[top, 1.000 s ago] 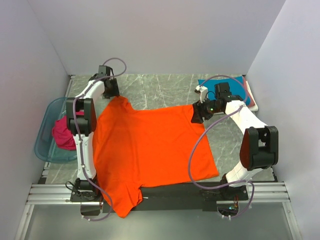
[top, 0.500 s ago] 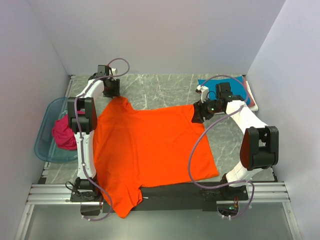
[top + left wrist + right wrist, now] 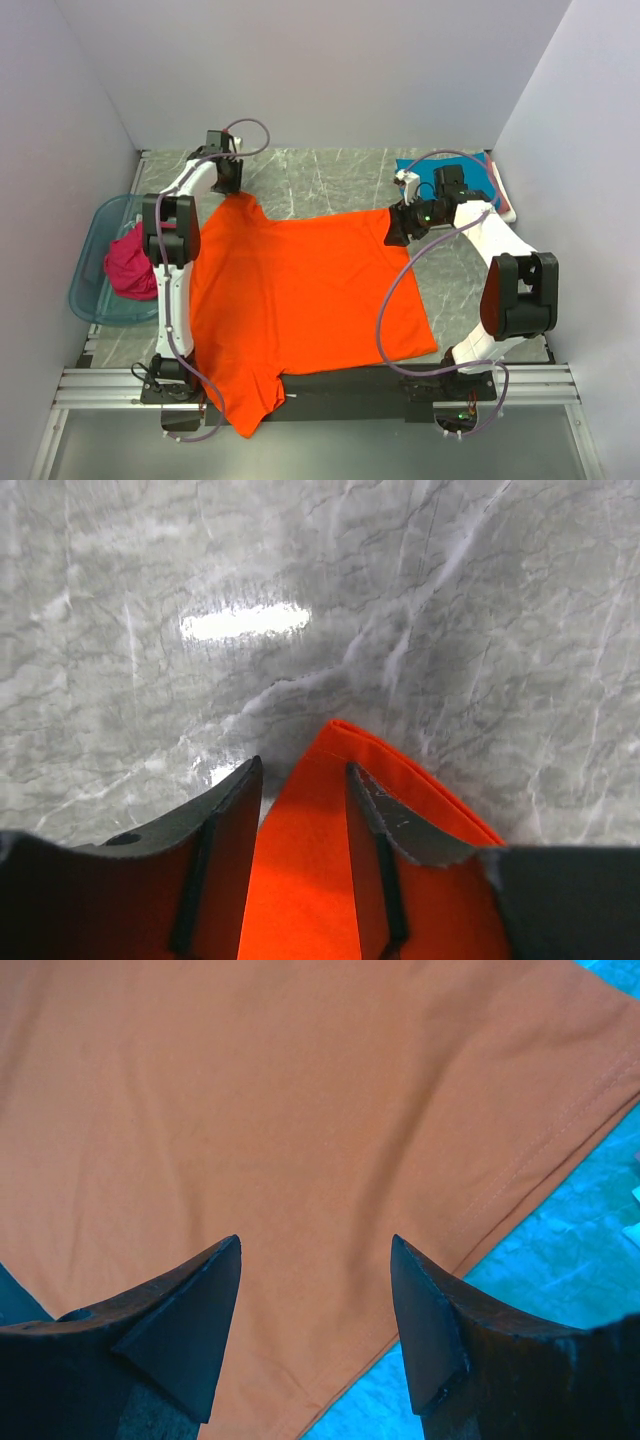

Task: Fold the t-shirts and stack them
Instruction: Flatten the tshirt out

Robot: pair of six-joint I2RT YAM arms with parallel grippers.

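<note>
So, the left gripper (image 3: 300, 792) is sitting at the far sleeve tip of the orange t-shirt (image 3: 300, 290), jaws only partly spread. The two fingers (image 3: 228, 815) are straddling a strip of sleeve, with more cloth showing under them only on the right side. I can't tell if they're actually touching it; nothing's looking pinched. Just ahead of the fingertips the sleeve is ending and bare marble table (image 3: 450, 600) is showing. The right gripper (image 3: 315, 1260) is hanging with its jaws spread wide over the shirt's far right corner, holding nothing, with the hem running just off to its right. The rest of the shirt is lying flat between the two grippers and back toward the arm bases.
</note>
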